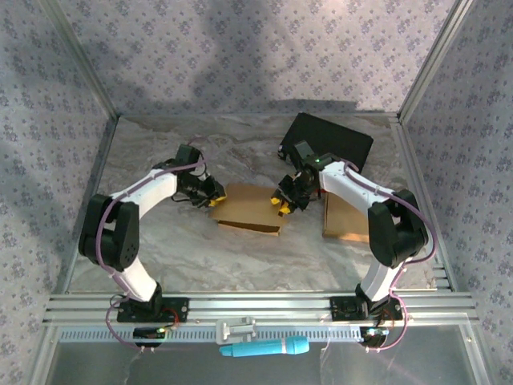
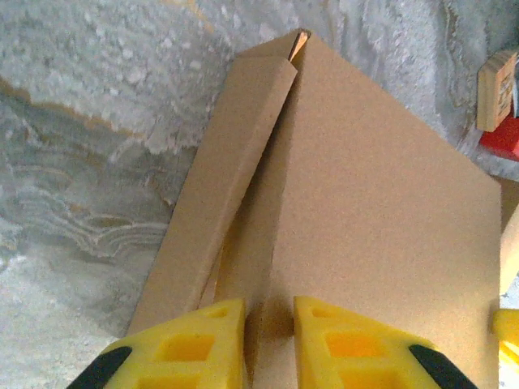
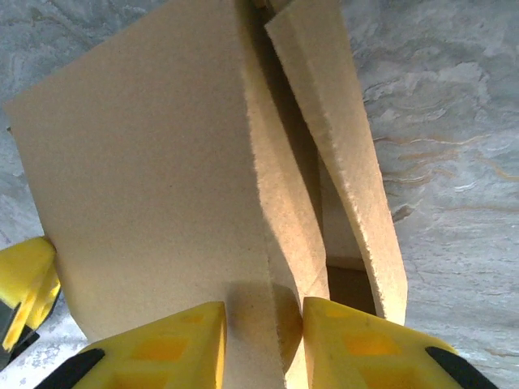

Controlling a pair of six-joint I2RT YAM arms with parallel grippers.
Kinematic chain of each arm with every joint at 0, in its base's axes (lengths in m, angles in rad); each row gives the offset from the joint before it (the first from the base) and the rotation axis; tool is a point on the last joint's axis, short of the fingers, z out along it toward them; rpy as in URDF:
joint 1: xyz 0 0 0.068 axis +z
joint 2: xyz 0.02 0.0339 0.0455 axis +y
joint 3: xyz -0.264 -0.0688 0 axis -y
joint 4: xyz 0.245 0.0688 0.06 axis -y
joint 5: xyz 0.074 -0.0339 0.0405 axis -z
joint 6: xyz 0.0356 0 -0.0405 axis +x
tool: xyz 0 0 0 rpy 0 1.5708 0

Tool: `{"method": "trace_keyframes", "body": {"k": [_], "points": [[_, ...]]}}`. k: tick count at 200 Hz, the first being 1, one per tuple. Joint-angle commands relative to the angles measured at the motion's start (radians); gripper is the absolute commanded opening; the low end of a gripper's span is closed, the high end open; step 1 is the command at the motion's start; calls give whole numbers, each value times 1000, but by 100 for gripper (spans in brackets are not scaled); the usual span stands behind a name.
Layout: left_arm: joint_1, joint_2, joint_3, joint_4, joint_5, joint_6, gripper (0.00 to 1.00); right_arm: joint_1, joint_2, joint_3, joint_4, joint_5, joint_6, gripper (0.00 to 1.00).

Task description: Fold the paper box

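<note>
Partly cut off, the left gripper [image 2: 268,314] straddles the paper box [image 2: 365,203] fold, grip unclear; the right gripper [image 3: 264,314] pinches its flap.

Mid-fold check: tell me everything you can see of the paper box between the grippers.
The paper box is plain brown cardboard, mostly folded up, lying on the marble-look table between the arms. Narrow side flaps are creased and partly raised. The left gripper straddles its left edge, the right gripper its right edge; a firm clamp can't be confirmed.
</note>
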Motion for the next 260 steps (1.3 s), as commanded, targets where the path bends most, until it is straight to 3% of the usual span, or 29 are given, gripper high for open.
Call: {"method": "trace_keyframes", "body": {"k": [1, 53, 145, 193, 260], "points": [[-32, -35, -16, -2, -19, -6, 21, -2, 22, -4, -22, 11, -45, 30], [-53, -58, -26, -62, -86, 25, 27, -4, 36, 6, -88, 66, -127, 29], [-57, -49, -41, -111, -106, 84, 36, -10, 81, 60, -198, 74, -232, 30], [-65, -33, -50, -111, -111, 115, 43, 0, 78, 44, -211, 79, -300, 44], [-76, -20, -92, -20, -102, 117, 42, -20, 111, 24, -93, 49, -456, 46]]}}
